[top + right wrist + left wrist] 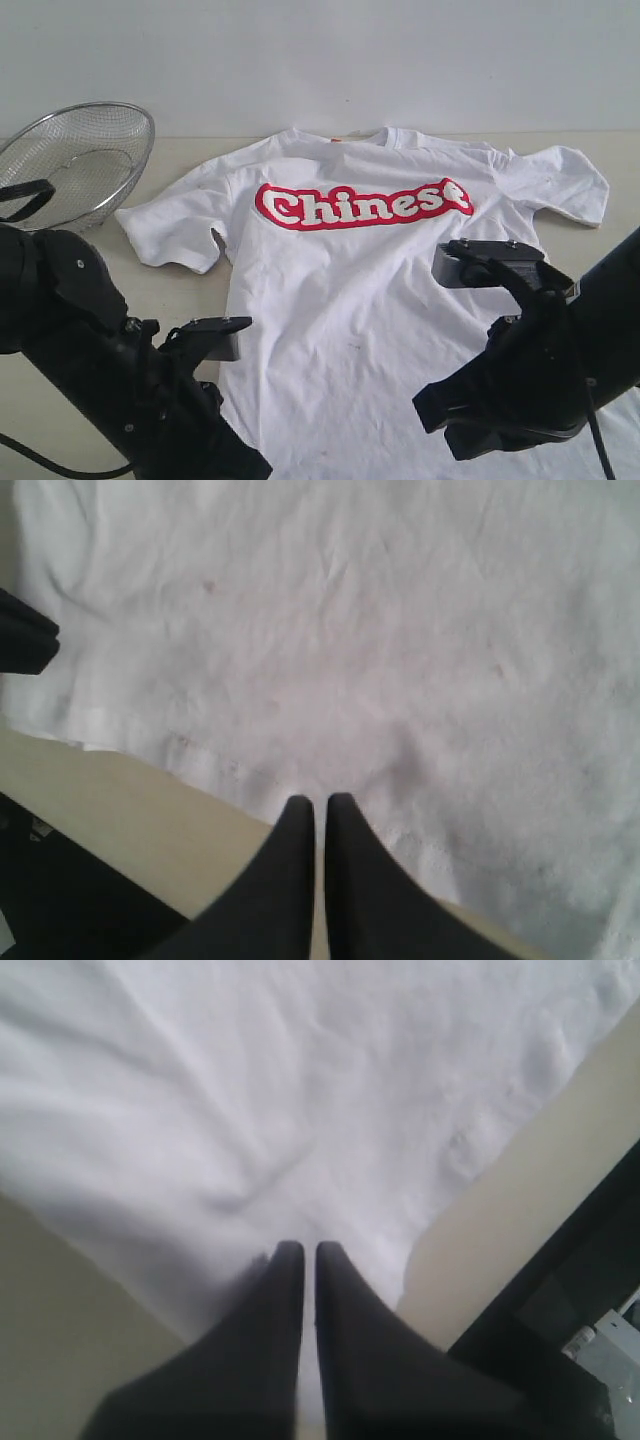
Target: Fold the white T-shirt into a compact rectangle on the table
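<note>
Shirt count: 1.

Ext. view: 1 white T-shirt (pixel 340 290) lies flat, front up, on the worktop (pixel 180 290), collar at the far side. 2 short sleeves are spread out to either side. 1 red-outlined "Chinese" lettering (pixel 362 205) runs across the chest, w/ 1 small orange tag (pixel 335 139) at the neck. 1 wire-mesh basket (pixel 85 160) sits far left on the worktop, close by the sleeve on that side. 2 black arms: left arm (pixel 90 350) at the shirt's near-left edge, right arm (pixel 540 370) over its near-right part. The left hand's fingers are out of frame here.

Left wrist view: 1 left hand (pixel 302 1255), its 2 dark fingers (pixel 250 1360) pressed together w/ only a hairline slit. Tips lie over the shirt near its edge and a crease in the cloth runs up to them. Can't tell if cloth is pinched. Worktop shows on both sides of the cloth.

Right wrist view: 1 right hand (pixel 320 805), 2 fingers closed the same way. Tips sit at the hem where cloth meets worktop. Nothing seen held.
</note>
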{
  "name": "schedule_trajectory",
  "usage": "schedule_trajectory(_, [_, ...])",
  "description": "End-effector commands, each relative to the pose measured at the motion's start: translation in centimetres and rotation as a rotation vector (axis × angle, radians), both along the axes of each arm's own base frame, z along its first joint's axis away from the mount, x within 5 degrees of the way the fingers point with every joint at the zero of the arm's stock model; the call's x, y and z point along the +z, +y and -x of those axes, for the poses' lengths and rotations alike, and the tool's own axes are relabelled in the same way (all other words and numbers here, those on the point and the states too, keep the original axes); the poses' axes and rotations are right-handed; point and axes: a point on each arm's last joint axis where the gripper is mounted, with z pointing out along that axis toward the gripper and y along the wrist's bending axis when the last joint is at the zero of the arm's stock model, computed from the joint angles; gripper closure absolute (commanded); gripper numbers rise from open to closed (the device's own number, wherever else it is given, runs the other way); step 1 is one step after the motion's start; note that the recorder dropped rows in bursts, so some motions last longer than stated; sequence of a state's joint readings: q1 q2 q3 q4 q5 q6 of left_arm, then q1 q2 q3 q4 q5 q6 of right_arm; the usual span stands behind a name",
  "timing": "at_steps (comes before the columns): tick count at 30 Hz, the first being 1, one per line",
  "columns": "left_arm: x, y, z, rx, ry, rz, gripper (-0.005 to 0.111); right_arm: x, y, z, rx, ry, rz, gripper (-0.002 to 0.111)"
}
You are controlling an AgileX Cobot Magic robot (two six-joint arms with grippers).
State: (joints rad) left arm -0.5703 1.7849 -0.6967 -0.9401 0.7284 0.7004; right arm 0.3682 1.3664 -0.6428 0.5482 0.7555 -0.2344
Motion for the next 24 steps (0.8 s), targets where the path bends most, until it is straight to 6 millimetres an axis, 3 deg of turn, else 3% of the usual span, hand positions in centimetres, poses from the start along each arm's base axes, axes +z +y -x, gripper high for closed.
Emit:
schedule_trajectory(1, [-0.6, 0.1, 0.2, -0.01, -0.001, -0.036, 0.102, 0.1, -0.1, 0.2, 0.016, -0.009, 0.014, 0.108])
schedule_trajectory(12, [-0.8, 0.6, 0.5, -0.025, 0.022, -0.096, 0.102, -0.4, -1.5, 0.1, -0.025, 0.002, 0.167, 0.108])
schedule_trajectory(24, [-1.0, 1.2, 0.7, -0.033, 0.043, -0.16, 0.102, -0.5, -1.8, 0.3, -0.023, 0.027, 0.207, 0.108])
